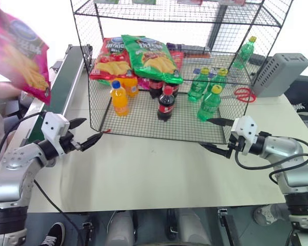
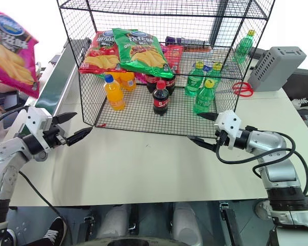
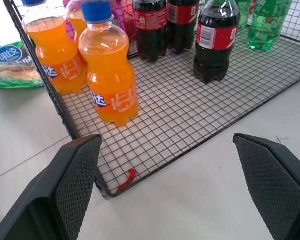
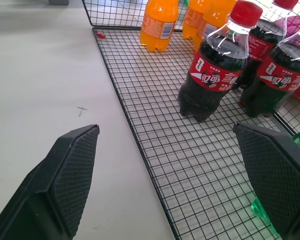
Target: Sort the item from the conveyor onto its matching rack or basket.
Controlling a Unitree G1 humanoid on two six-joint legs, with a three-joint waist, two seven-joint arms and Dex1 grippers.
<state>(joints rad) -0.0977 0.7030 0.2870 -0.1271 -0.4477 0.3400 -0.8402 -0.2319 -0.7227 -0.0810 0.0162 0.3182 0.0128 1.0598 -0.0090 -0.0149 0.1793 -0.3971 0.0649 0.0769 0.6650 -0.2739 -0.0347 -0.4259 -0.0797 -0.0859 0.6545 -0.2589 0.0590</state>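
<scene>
Pink crisp bag held aloft by a person's hand above the conveyor, left of the wire rack. Left claw and right claw both released, empty, over the bench.

The rack stands at the middle of the worktop, with the conveyor along its left side. On the rack's bottom tier, orange-drink bottles stand to the left, cola bottles in the middle, lemon-lime bottles to the right. One tier up lie two crisp bags, overlapping. The item is up in the air at far left, over the conveyor. Both grippers sit before the rack — left gripper by its front-left corner, right gripper by its front-right corner. Scissors lie right of the rack, a box behind them.
</scene>
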